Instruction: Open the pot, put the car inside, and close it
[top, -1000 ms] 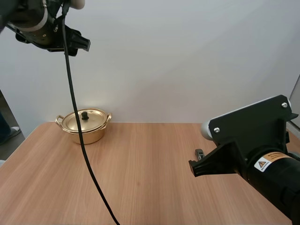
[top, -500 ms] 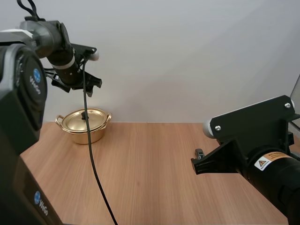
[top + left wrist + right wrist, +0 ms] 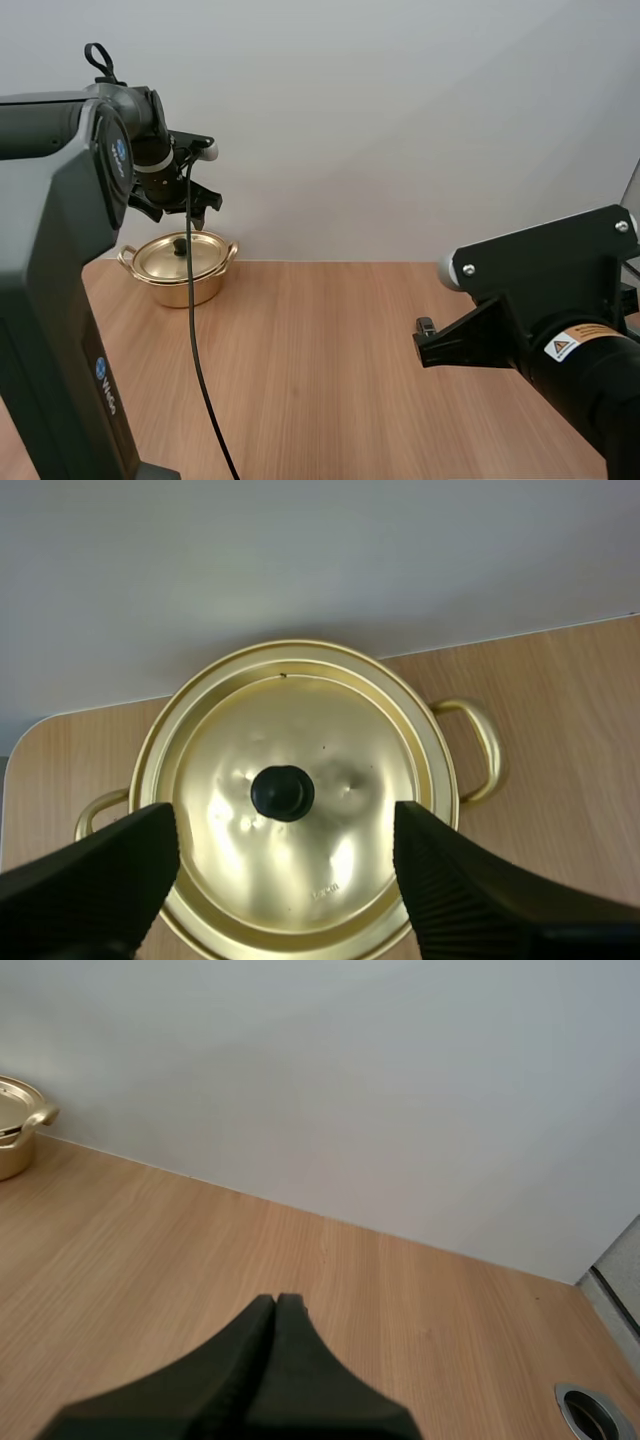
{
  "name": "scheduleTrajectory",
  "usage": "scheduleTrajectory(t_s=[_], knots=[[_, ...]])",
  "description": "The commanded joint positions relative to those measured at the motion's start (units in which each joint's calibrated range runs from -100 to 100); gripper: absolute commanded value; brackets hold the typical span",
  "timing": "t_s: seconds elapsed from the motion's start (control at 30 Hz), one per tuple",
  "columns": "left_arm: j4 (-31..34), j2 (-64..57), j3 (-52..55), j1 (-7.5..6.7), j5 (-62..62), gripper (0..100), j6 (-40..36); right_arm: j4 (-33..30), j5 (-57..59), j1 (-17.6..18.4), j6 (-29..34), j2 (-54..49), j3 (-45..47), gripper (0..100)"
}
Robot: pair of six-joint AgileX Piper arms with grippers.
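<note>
Left wrist view: left gripper [image 3: 287,845] wide open above pot [image 3: 440,780], 2 fingers [image 3: 100,870] straddling black knob [image 3: 283,793]; lid [image 3: 340,745] on. Pot near far left corner of table [image 3: 330,350]. Right gripper [image 3: 277,1310] closed, empty, well apart. Risk: off-centre descent, fingertip strikes lid, pot skids toward edge.

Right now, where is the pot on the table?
In the high view the pot stands at the far left corner of the table, with its lid on. My open left gripper hangs directly above it.
</note>
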Motion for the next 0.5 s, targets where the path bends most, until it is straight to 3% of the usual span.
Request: scheduleTrajectory(t_s=[0.0, 0.47], knots=[[0.0, 1.2, -1.3, 0.04, 1.3, 100, 0.0, 0.0, 0.1, -0.2, 0.0, -0.5, 0.1, 0], [0.0, 8.0, -4.0, 0.04, 2.6, 100, 0.0, 0.0, 0.3, -0.4, -0.1, -1.2, 0.1, 0]])
